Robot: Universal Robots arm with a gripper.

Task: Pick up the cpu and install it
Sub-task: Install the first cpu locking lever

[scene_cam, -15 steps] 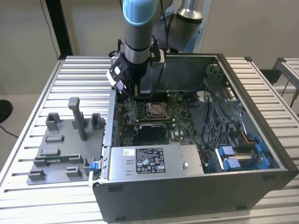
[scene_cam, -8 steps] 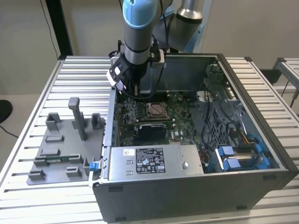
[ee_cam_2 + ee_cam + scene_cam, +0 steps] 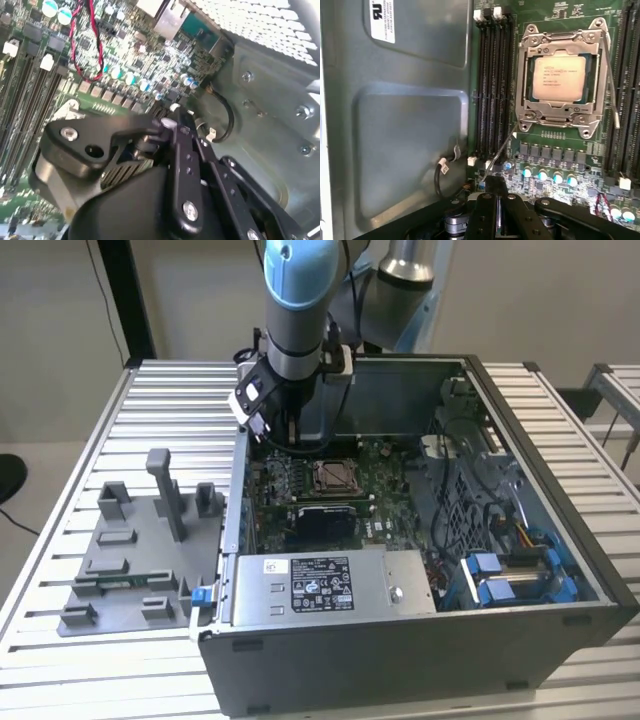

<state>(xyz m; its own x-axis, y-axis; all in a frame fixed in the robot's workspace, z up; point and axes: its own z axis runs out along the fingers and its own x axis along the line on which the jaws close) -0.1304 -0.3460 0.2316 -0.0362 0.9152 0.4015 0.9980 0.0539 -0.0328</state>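
While the gripper hangs inside the open computer case, low over the circuit board near the case wall on the exterior view's left, its tips look pressed together in the first wrist view, with no gap visible and nothing seen between them. In the second wrist view the gripper sits just above a row of small round parts at the board's edge. A thin metal lever slants from the socket frame toward the gripper; whether its free end touches the gripper cannot be determined. The cpu lies flat in the socket, silver top up, with the frame surrounding its edges, well apart from the gripper. Dark memory slots run beside the socket, between it and the grey case wall. A red and black cable loops across the board. Beside the case, on the exterior view's left, a grey fixture tray rests on the ribbed desk.
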